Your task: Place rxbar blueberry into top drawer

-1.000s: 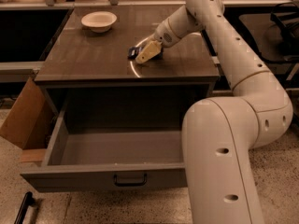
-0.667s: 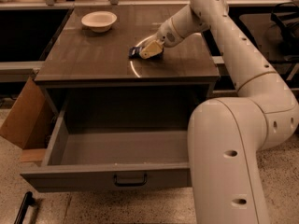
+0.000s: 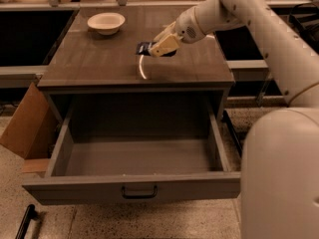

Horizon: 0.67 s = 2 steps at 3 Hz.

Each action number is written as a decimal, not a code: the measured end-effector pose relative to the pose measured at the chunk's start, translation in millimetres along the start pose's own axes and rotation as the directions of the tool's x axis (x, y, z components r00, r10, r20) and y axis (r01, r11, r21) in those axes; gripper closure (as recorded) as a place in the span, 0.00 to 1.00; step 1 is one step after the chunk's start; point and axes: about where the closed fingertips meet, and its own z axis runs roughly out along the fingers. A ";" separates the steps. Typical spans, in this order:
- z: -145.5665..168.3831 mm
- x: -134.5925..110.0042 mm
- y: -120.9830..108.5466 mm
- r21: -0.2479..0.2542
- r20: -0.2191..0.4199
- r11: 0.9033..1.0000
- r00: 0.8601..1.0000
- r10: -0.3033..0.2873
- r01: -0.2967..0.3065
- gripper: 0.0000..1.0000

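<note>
The rxbar blueberry (image 3: 144,48), a dark navy bar, sticks out to the left from between the cream fingers of my gripper (image 3: 158,47). The gripper is shut on it and holds it just above the brown cabinet top (image 3: 99,63), near its middle right. The top drawer (image 3: 75,190) is pulled wide open below the cabinet top. Its grey inside is bare, and its dark bar handle (image 3: 139,192) faces the camera. My arm reaches in from the upper right.
A cream bowl (image 3: 105,22) stands at the back left of the cabinet top. A brown cardboard box (image 3: 27,128) leans against the cabinet's left side. My white arm body (image 3: 279,178) fills the lower right. Dark counters lie on both sides.
My gripper has risen a little from the cabinet top and the blue bar has come up with it. The bowl and the drawer have not moved.
</note>
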 end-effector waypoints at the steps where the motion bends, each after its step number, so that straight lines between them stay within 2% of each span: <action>1: -28.0 -27.7 27.6 0.066 0.064 0.996 0.996 -0.060 0.056 1.00; 2: -7.2 -14.1 44.0 0.032 0.046 0.999 0.998 -0.040 0.038 1.00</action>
